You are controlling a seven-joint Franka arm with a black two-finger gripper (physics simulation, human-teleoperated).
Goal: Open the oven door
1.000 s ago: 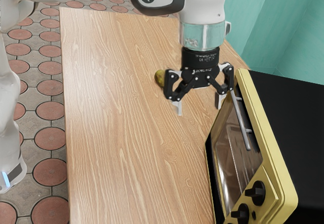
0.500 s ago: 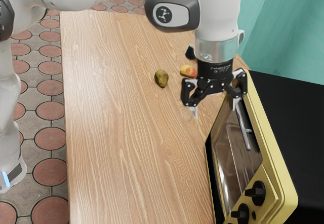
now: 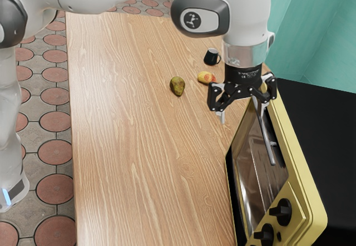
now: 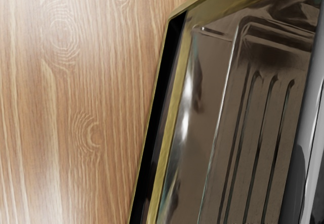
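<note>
Well — spread gripper (image 3: 242, 116) by oven handle (image 3: 269, 148) — its lettering (image 3: 248, 74) illegible.

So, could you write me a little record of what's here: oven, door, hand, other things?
oven: yellow and black box oven, on the pale wooden table
door: glass oven door, shut
handle: long grey metal bar
hand: black two-fingered hand, open, by the bar's end
others: black mug, red-yellow fruit, greenish-brown fruit
</note>
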